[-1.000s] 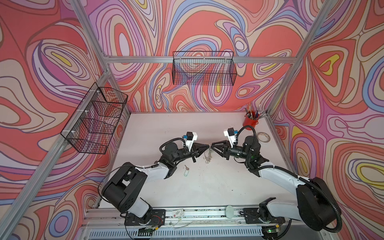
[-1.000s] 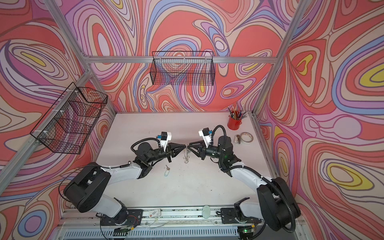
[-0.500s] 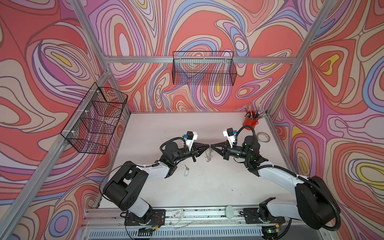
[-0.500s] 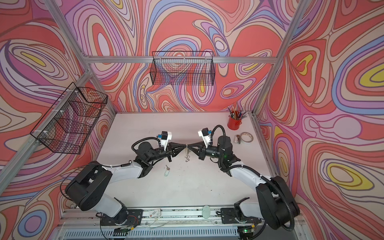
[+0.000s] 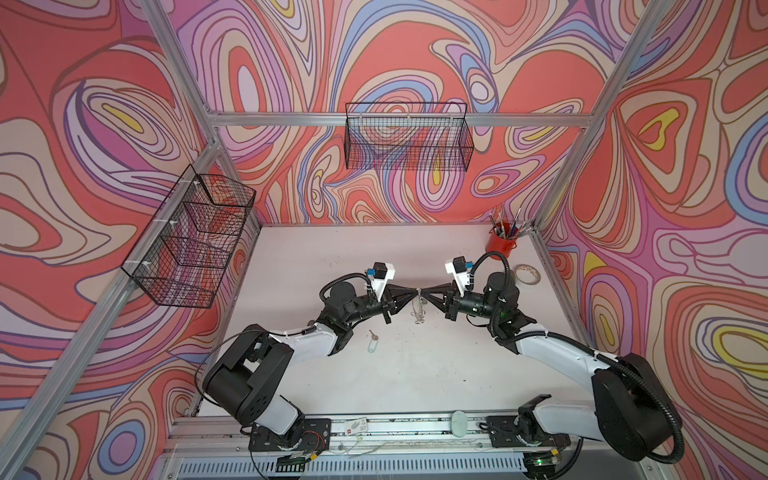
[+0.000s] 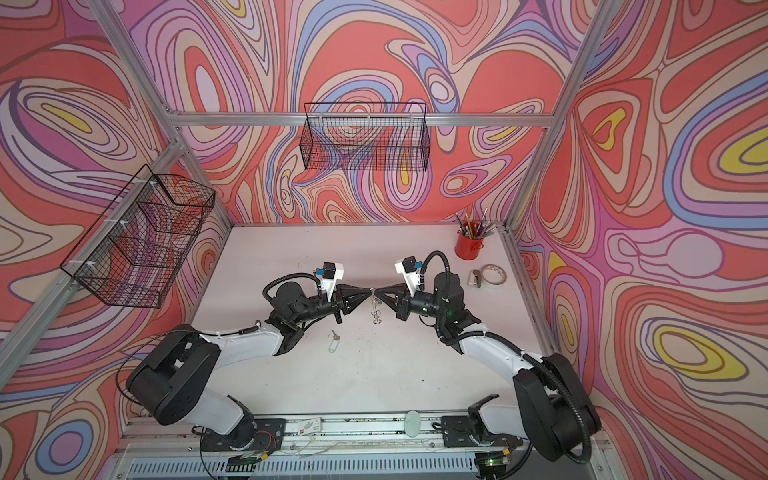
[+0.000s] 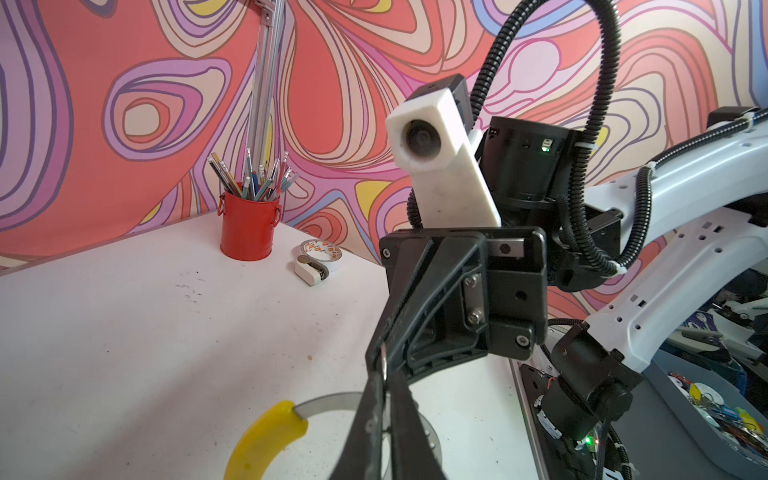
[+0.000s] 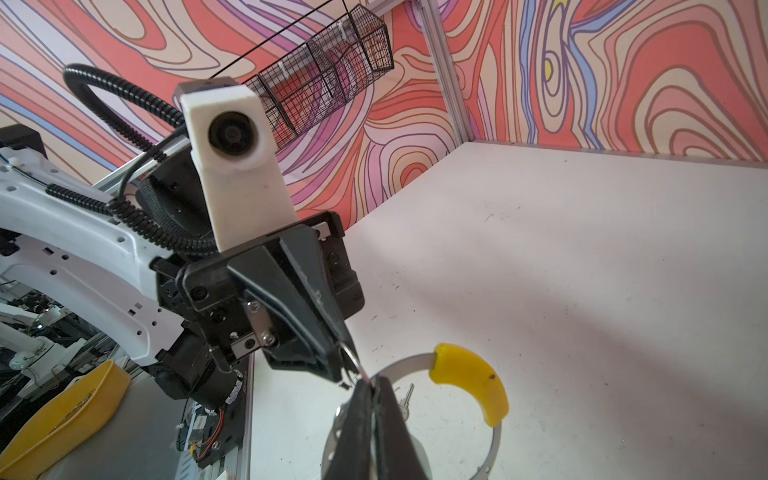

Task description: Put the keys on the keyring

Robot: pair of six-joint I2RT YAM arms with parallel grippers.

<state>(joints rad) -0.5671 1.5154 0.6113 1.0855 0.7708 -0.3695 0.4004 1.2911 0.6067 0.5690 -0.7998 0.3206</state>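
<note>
Clamped tight, the right gripper [image 5: 424,291] pinches the top rim of the keyring [image 8: 399,365], meeting the left gripper [image 5: 414,291] tip to tip above the middle of the table [image 5: 415,395]. The left jaws sit almost together at a small wire loop [image 8: 350,357] on that rim; whether they grip it cannot be told. The keyring hangs edge-on in both top views. One key [image 5: 372,341] with its pale tag lies on the table near the left arm, apart from the keyring. A red pencil cup [image 5: 503,245] and tape roll [image 5: 528,275] sit far right.

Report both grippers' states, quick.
Left gripper: nearly closed at a wire loop on the keyring; grip cannot be told.
Right gripper: closed, pinching the keyring's top.
</note>
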